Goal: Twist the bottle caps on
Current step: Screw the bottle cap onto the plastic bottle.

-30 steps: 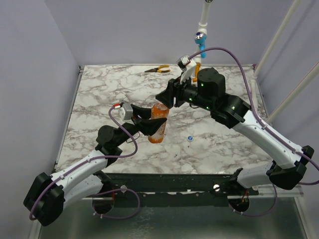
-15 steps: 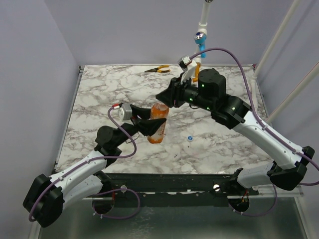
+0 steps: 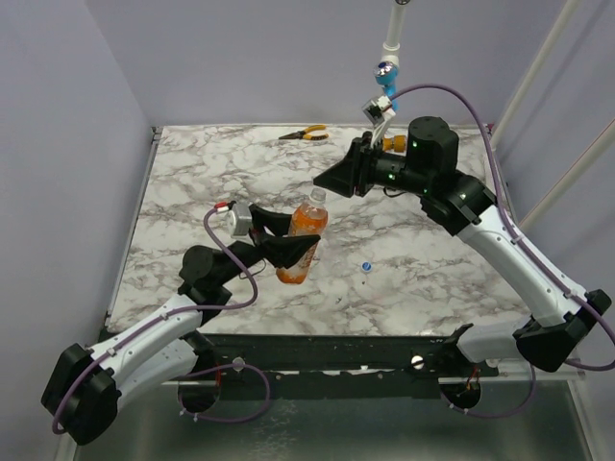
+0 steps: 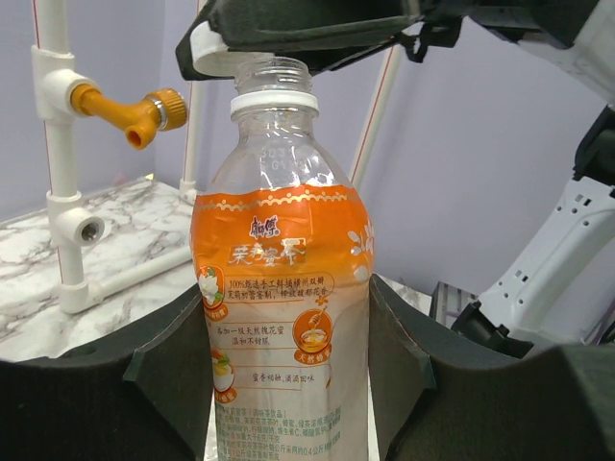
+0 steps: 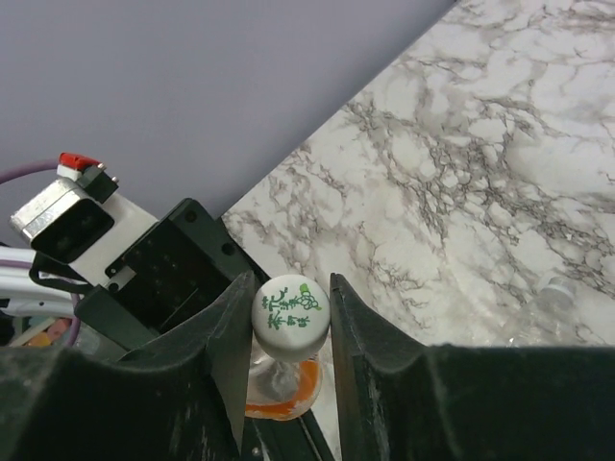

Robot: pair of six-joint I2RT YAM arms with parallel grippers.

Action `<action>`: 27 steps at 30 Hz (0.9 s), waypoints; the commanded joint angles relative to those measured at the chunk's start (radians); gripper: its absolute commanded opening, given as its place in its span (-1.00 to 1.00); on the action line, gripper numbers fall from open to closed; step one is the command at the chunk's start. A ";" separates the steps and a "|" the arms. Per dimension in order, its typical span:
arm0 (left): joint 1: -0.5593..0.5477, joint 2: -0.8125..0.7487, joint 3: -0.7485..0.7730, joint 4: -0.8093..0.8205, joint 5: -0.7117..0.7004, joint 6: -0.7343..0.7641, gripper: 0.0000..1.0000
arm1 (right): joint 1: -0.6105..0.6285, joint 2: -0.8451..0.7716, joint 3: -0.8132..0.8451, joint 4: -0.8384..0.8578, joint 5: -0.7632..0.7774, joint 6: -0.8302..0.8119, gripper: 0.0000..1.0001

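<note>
**Zero caps on: whitish cap [image 5: 290, 312] poised at the neck, blue cap [image 3: 366, 266] lying on the table**

Neither cap is screwed on at this moment. The left gripper [image 3: 298, 248] has its fingers closed around the label of the bottle [image 4: 283, 288] and holds it tilted above the marble table [image 3: 192, 173], neck pointing toward 1 o'clock in the top view. The left wrist view shows the mouth open and the neck threads bare.

The right gripper [image 3: 325, 182] is narrowed onto the whitish cap, pinching it between both fingers. In its own wrist view the cap sits over the bottle's orange body. In the left wrist view the same cap is at about 9 to 10 o'clock from the mouth, just beside the rim rather than seated on it. My reading is that the cap is not yet aligned or threaded. It has to be centred on the neck, pressed down and turned, so the first cap is roughly at the approach stage.

The blue cap lies alone on the table at about 4 o'clock from the bottle, apart from both grippers and untouched. A clear bottle also shows in the right wrist view, but I cannot tell where this second cap belongs.

The pliers [image 3: 304, 134] near the table's 12 o'clock edge play no part.
</note>
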 commanded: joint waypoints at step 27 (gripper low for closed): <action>0.004 -0.035 -0.034 0.092 0.003 -0.022 -0.51 | -0.044 -0.063 -0.132 0.290 -0.171 0.290 -0.30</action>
